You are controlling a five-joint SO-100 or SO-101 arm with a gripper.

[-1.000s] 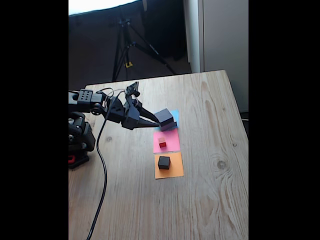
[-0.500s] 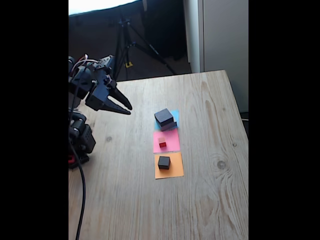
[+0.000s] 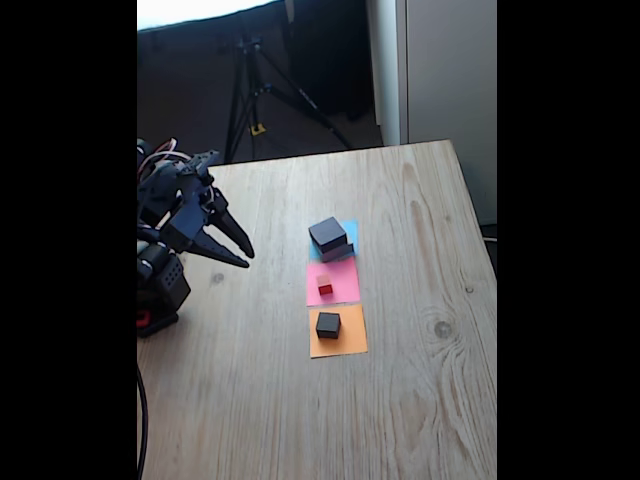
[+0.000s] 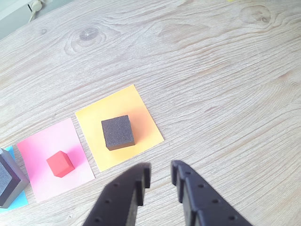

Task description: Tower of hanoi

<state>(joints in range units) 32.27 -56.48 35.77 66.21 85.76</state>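
Back from the stacked blocks, the pincer (image 3: 247,256) has pulled away to the table's left edge and dipped a little lower, holding nothing.

Its jaws stand slightly apart in the wrist view, with bare wood (image 4: 225,84) showing through the narrow gap. In the fixed view the blocks lie well to its right in a near-to-far row: the black cube (image 3: 328,325) on the orange paper (image 3: 350,345) nearest, the red cube (image 3: 325,286) on the pink paper (image 3: 345,282) in the middle, and the black slab (image 3: 328,233) on the grey slab (image 3: 340,250) over the blue paper (image 3: 350,232) farthest. From the wrist view the black cube lies closest, just beyond the fingertips and left; reaching it likely needs a forward stretch.
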